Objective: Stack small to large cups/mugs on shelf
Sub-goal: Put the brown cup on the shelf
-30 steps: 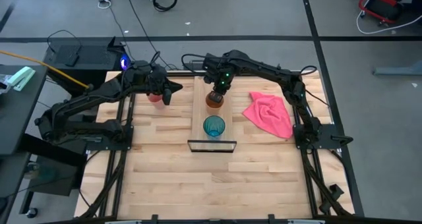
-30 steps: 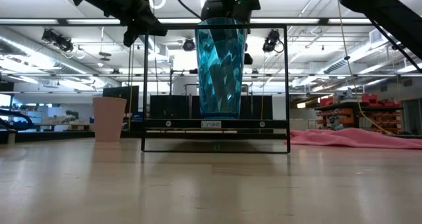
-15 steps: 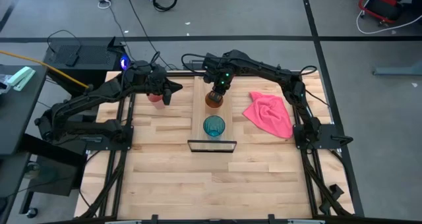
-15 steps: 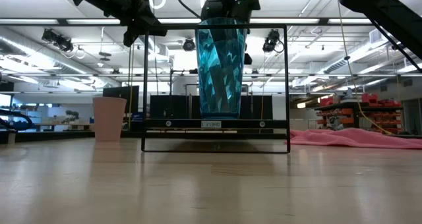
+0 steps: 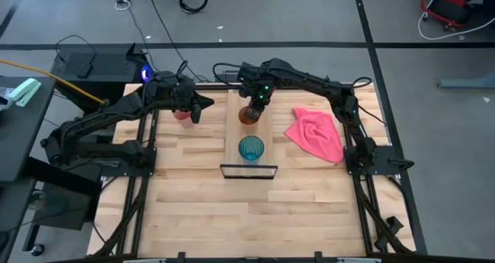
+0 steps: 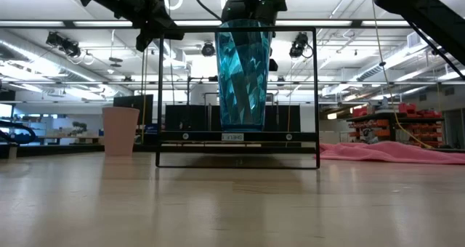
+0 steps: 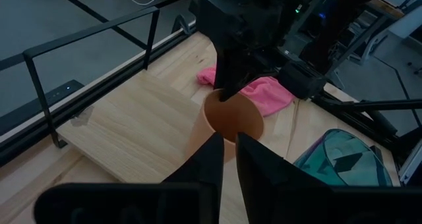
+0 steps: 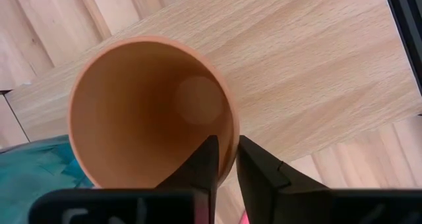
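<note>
The orange cup [image 5: 248, 115] is over the far part of the light-wood shelf [image 5: 233, 136], in my right gripper [image 5: 254, 104], which is part open around its rim. The teal cup [image 5: 250, 148] stands upright on the shelf near its black frame [image 5: 249, 171]; in the low view it [image 6: 243, 73] hides the orange cup. The pink cup [image 5: 182, 114] stands on the tabletop left of the shelf and shows in the low view too [image 6: 120, 131]. My left gripper [image 5: 199, 108] hovers beside the pink cup, shut and empty, its fingers [image 7: 212, 155] pointing toward the orange cup [image 7: 232, 118]. My right gripper has loosened around the orange cup's rim [image 8: 227, 141], one finger [image 8: 204, 159] inside and the other outside the wall. It comes from above, pointing down. The cup's mouth faces up; whether its base rests on the shelf I cannot tell.
A crumpled pink cloth [image 5: 317, 133] lies on the tabletop right of the shelf. The shelf's black frame [image 6: 236, 136] stands at its near end. Bare wooden tabletop [image 5: 247, 209] stretches toward the near edge.
My right gripper, with the orange cup, has stayed in place over the shelf. The left arm and the other cups have kept still.
</note>
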You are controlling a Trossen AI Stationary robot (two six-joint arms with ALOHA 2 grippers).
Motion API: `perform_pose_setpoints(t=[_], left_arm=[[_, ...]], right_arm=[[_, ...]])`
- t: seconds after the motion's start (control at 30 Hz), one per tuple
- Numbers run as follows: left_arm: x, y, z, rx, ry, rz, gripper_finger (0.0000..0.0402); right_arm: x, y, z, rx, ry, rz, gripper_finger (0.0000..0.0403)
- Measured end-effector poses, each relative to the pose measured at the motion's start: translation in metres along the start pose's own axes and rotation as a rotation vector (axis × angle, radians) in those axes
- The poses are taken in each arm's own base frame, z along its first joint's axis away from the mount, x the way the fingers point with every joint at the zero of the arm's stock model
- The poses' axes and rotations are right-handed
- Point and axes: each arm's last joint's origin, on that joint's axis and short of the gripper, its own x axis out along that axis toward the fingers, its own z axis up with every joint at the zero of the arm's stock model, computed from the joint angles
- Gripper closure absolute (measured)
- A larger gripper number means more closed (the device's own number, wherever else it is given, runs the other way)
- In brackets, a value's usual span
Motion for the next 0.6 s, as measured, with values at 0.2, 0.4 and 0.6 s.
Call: perform_pose_setpoints(t=[0.2, 0.4, 0.6], left_arm=[[0.0, 0.0, 0.0, -0.003, 0.0, 0.0, 0.0349], [0.0, 0.0, 0.0, -0.003, 0.0, 0.0, 0.0347], [0.0, 0.0, 0.0, -0.003, 0.0, 0.0, 0.035]], right_arm=[[-0.0004, -0.0033, -0.0014, 0.009, 0.017, -0.003, 0.0343], [-0.0012, -0.009, -0.0038, 0.026, 0.044, -0.008, 0.0342], [-0.0023, -0.0095, -0.0029, 0.026, 0.033, -0.008, 0.0342]])
